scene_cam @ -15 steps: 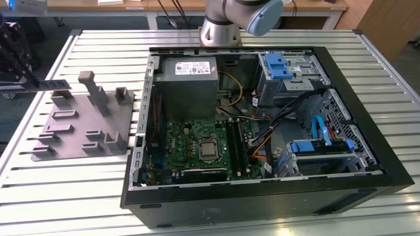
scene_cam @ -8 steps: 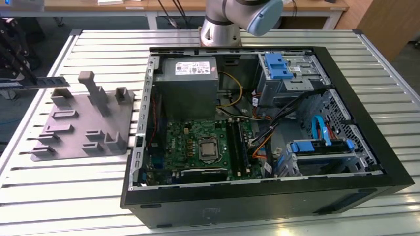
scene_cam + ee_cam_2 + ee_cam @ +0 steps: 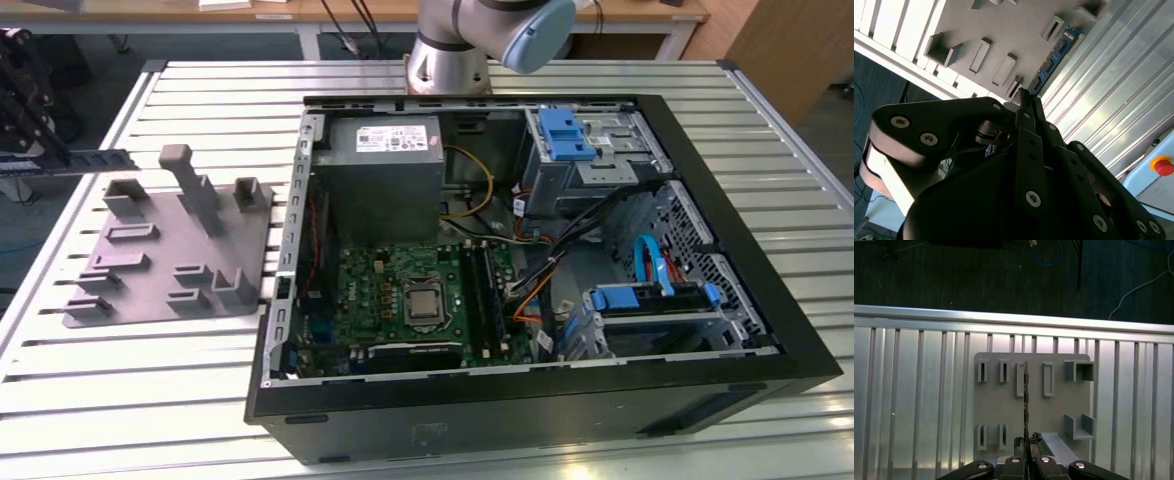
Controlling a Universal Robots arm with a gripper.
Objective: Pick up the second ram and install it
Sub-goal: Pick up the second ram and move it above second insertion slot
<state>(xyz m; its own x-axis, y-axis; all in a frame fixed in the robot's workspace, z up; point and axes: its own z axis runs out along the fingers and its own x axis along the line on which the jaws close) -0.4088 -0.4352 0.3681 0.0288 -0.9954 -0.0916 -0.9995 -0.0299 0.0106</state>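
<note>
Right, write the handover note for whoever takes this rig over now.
Gripper: fingers shut on one end of the second ram.
Position: the ram is held edge-on over the grey tray, at the exterior view's left and apart from the open computer case.
Done: the ram is grasped. I cannot tell for certain whether it is fully clear of the tray's pegs.
Left: the ram has not reached the motherboard, so the install is not done. I cannot tell from here how its slots are filled.
</note>
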